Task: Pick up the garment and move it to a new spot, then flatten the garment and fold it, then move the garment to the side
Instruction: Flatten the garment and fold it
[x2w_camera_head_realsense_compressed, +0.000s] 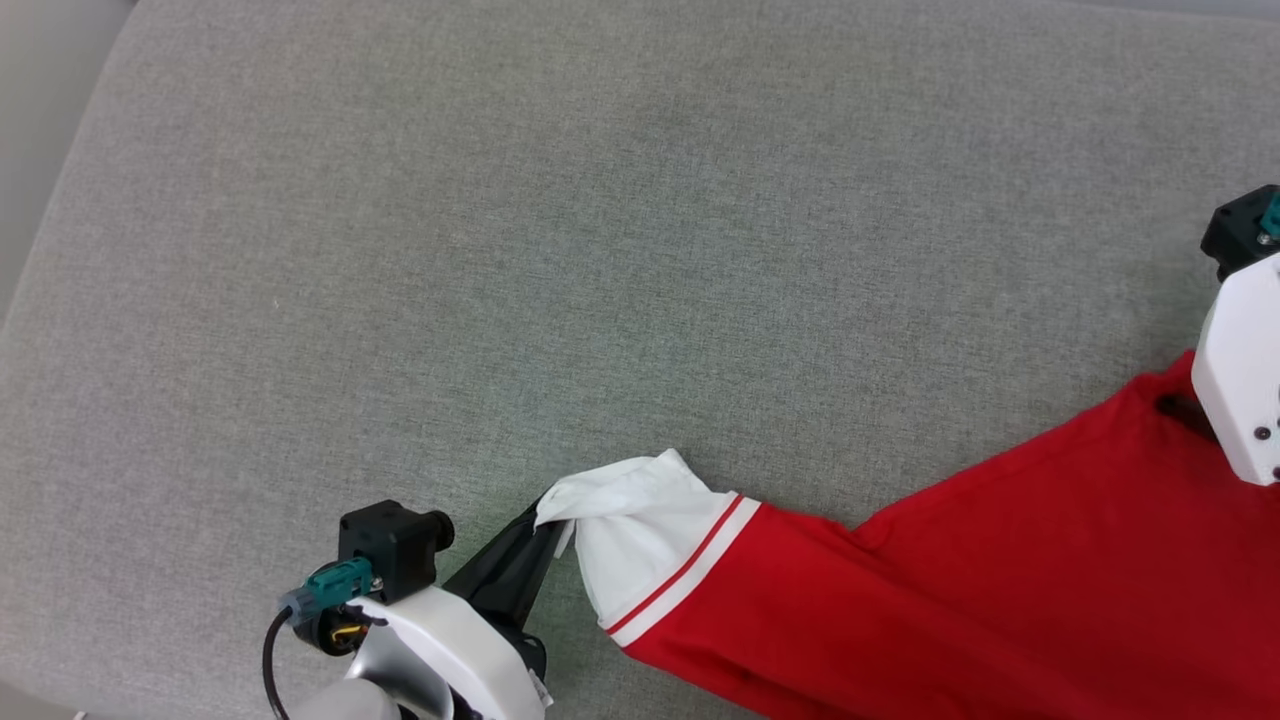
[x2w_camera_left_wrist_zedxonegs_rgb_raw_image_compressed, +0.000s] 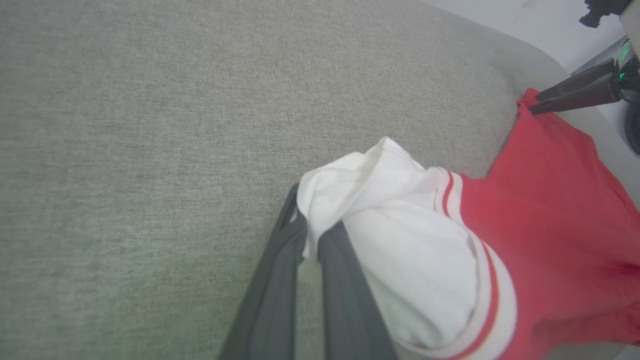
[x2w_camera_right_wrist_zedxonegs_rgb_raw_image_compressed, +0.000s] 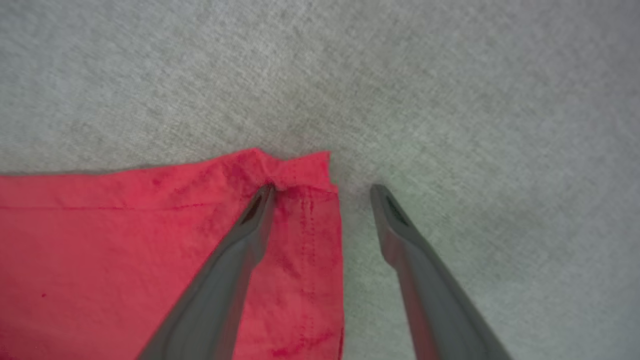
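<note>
My left pincer (x2w_camera_left_wrist_zedxonegs_rgb_raw_image_compressed: 310, 232) is clamped narrow on the white sleeve (x2w_camera_left_wrist_zedxonegs_rgb_raw_image_compressed: 400, 240) of the red shirt (x2w_camera_left_wrist_zedxonegs_rgb_raw_image_compressed: 550, 200). My left wrist camera has the cloth bunched over the fingertips, with the red-and-white striped trim (x2w_camera_left_wrist_zedxonegs_rgb_raw_image_compressed: 492, 300) curving just beyond. My right pincer (x2w_camera_right_wrist_zedxonegs_rgb_raw_image_compressed: 322, 192) stands wide and holds nothing. In my right wrist camera one finger (x2w_camera_right_wrist_zedxonegs_rgb_raw_image_compressed: 250, 225) lies on the puckered corner of the red hem and the other (x2w_camera_right_wrist_zedxonegs_rgb_raw_image_compressed: 400, 230) is over the bare grey fabric-covered desk (x2w_camera_right_wrist_zedxonegs_rgb_raw_image_compressed: 450, 100), just beside the shirt's edge. The stitching along that hem is plain there. From my head, the left pincer (x2w_camera_head_realsense_compressed: 548, 528) grips the sleeve (x2w_camera_head_realsense_compressed: 640, 530) near the lower middle. The shirt (x2w_camera_head_realsense_compressed: 1000, 580) runs from it to the lower right, flat on the desk (x2w_camera_head_realsense_compressed: 600, 250), up to the white casing (x2w_camera_head_realsense_compressed: 1240, 380) of my right arm, which covers all but one dark tip of those fingers. The left wrist camera catches the right pincer (x2w_camera_left_wrist_zedxonegs_rgb_raw_image_compressed: 535, 102) side-on at the shirt's far red corner.
</note>
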